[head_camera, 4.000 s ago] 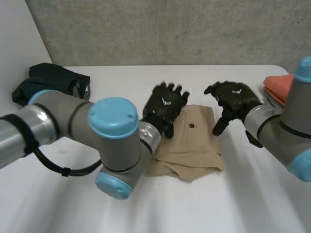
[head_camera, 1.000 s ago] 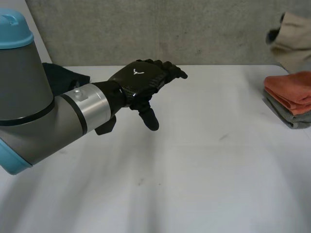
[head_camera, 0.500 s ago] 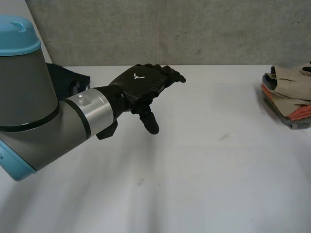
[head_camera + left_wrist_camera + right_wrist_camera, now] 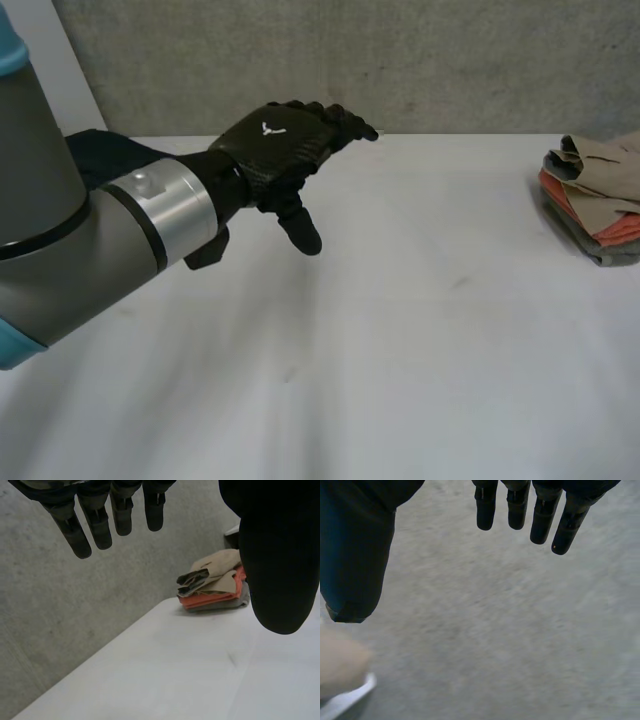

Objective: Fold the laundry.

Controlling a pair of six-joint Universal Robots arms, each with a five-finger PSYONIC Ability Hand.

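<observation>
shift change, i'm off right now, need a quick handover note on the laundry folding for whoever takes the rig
Left hand: open, holding nothing, in the air over the white table.
Right hand: open, holding nothing.
Tan garment: on top of the stack at the table's right edge, over an orange cloth and a grey cloth; it lies a bit rumpled.
Dark garment: in a heap at the far left, behind the left arm.
Done: tan garment stacked.
Left: likely the dark garment; perhaps tidy the tan one.
</observation>
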